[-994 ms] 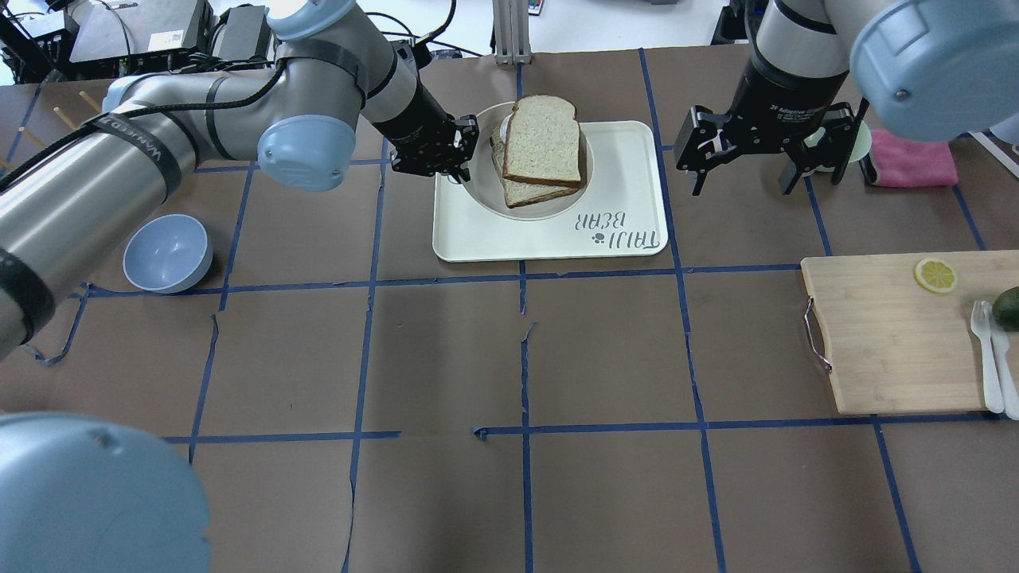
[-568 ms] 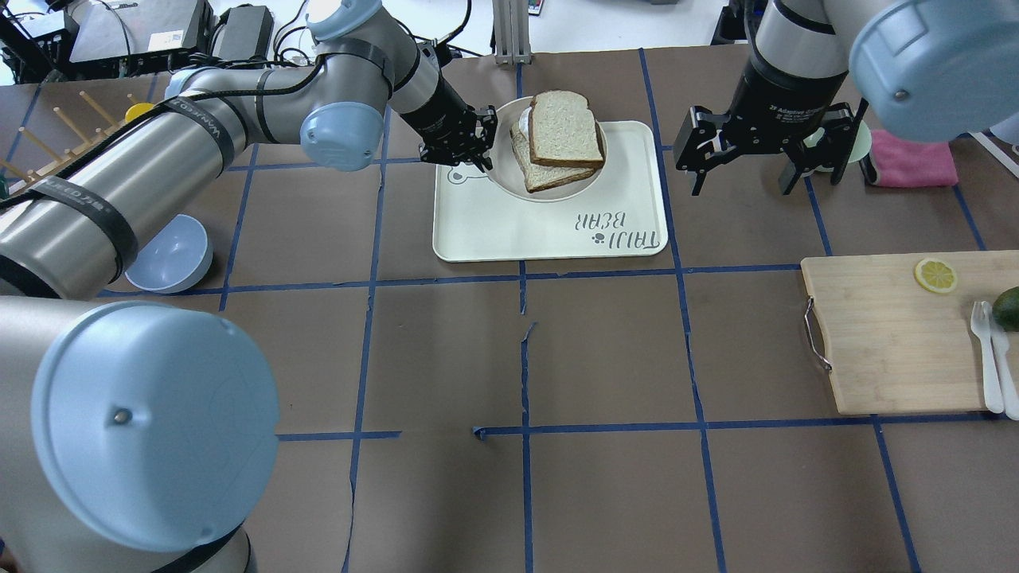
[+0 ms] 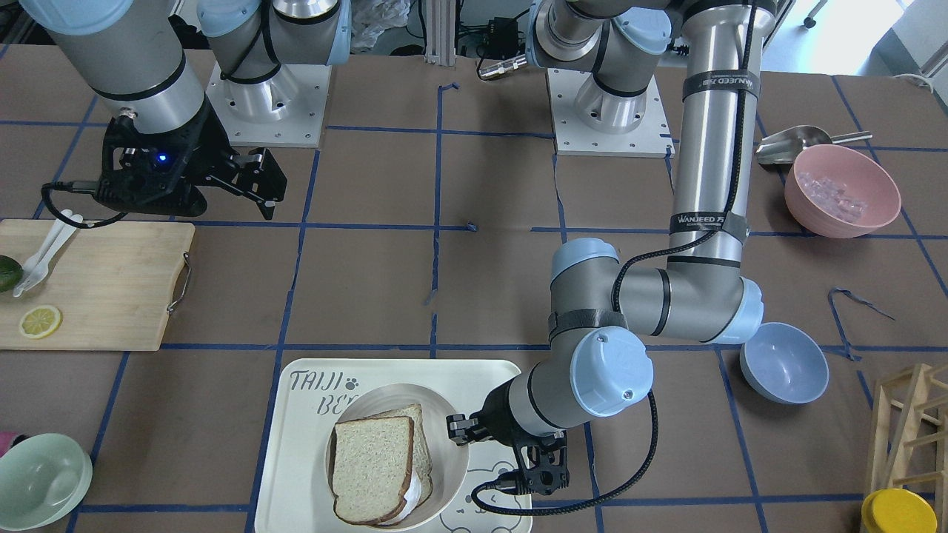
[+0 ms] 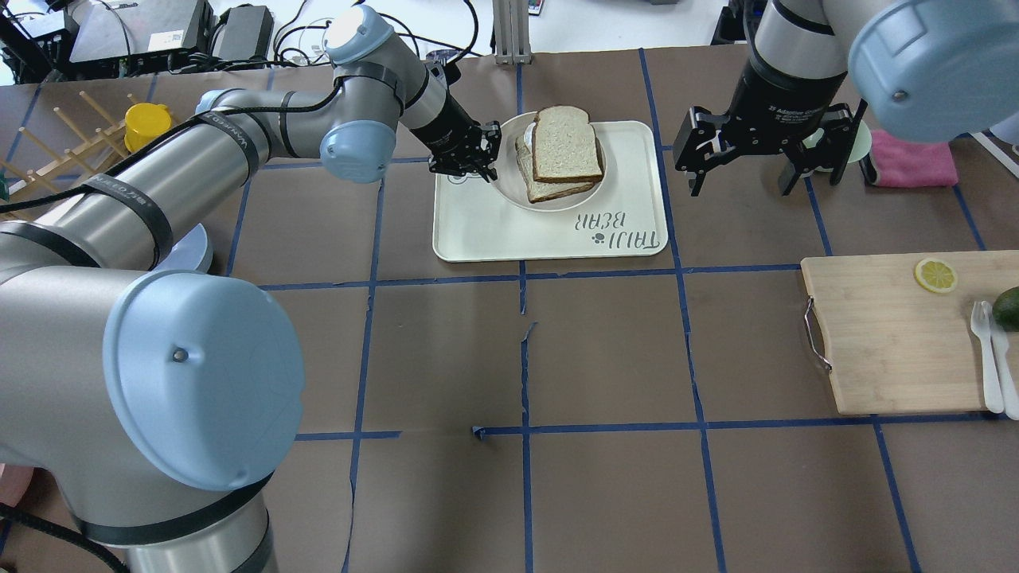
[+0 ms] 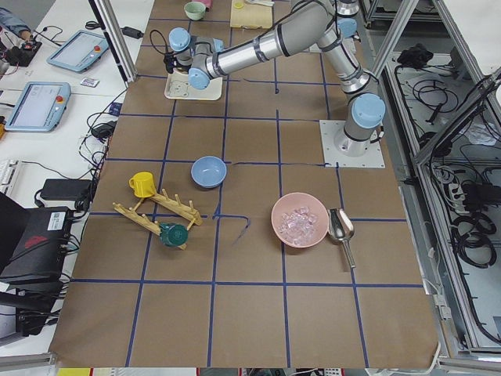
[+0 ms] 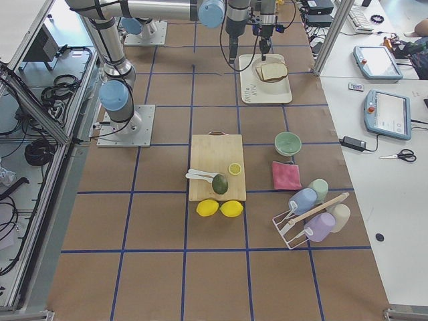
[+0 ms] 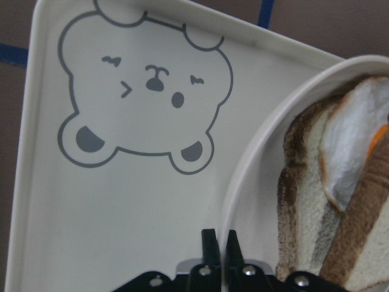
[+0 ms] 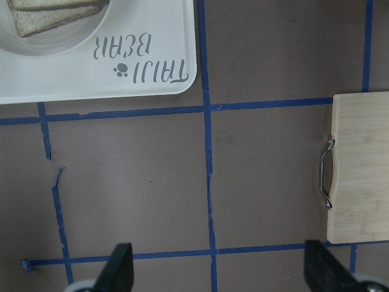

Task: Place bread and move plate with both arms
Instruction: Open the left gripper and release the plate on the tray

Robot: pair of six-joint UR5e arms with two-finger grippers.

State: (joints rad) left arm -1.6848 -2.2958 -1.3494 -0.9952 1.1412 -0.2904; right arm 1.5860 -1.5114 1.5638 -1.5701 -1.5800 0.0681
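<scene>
Bread (image 4: 567,143) lies on another slice in the plate (image 4: 509,183). The plate looked bigger a moment ago, so it has come down low over the tray (image 4: 478,231), by the bear corner. I think this move is nearly done. The left gripper (image 4: 484,165) pinches the plate's rim tight. The right gripper (image 4: 742,185) hangs wide open beside the tray, holding nothing. The plate is close to the tray's far edge. The tray has room nearer the words.
</scene>
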